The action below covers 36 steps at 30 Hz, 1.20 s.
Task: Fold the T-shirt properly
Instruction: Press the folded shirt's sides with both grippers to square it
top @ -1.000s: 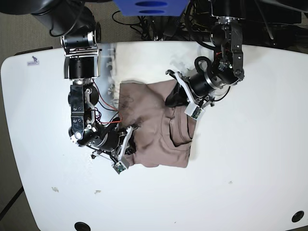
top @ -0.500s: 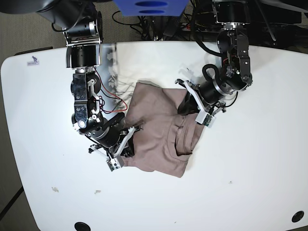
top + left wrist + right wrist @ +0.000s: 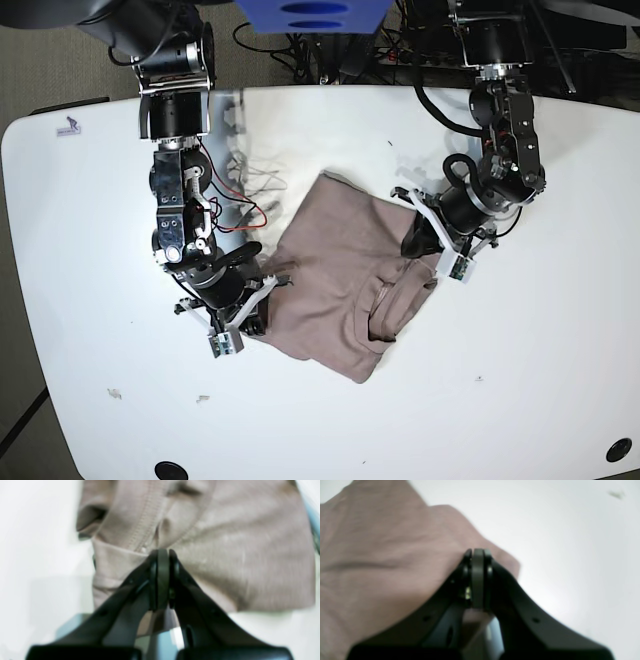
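As both my sets of fingers, left [image 3: 162, 555] and right [image 3: 478, 553], stay pinched tight on the T-shirt [image 3: 345, 275], I'm swinging it askew across the worktop [image 3: 540, 380], partly folded, squaring it up.

A white surface [image 3: 540, 380] with rounded corners fills the base view. The brown T-shirt [image 3: 335, 275] lies on it near the middle, folded and turned at an angle. Two small scraps [image 3: 113, 393] sit near the front left edge. A little sticker [image 3: 68, 126] marks the far left corner, and two dark round holes [image 3: 619, 449] sit along the front edge.
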{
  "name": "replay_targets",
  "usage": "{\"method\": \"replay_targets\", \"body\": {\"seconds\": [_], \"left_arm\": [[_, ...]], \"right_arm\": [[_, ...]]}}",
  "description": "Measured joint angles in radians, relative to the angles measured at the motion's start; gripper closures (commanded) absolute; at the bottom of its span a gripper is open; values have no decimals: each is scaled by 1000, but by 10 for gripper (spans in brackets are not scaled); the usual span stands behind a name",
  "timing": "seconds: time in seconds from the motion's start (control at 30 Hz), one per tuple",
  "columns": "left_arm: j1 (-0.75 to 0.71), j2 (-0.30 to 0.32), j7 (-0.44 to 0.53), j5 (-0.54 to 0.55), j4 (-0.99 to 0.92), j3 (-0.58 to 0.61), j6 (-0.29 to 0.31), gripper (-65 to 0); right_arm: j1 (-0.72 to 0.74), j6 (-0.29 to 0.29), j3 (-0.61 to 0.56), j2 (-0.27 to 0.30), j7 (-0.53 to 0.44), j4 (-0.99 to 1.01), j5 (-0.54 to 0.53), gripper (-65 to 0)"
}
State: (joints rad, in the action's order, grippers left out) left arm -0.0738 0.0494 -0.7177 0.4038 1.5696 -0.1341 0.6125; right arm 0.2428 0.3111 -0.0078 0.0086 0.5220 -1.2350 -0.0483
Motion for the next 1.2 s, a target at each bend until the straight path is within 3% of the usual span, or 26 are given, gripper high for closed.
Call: {"method": "replay_targets", "body": {"seconds": [0.43,0.63,0.83,1.2], "left_arm": [[121,35,10,-12,-123,0,4,0],[188,41,-1,-20,-185,0,3,0],[252,65,0,-31,-251,0,1,0],[336,66,29,-43,-349,3,-4,0]], "right_arm": [[-82,-10,2,2,-70,1,-13,0],[-152,-73,8,-1,-138,-23,-37,0],[-225,-97,8,-4,-188,-56,-52,0],[-360,-104,5,-6,-103,-243,-34,0]]}}
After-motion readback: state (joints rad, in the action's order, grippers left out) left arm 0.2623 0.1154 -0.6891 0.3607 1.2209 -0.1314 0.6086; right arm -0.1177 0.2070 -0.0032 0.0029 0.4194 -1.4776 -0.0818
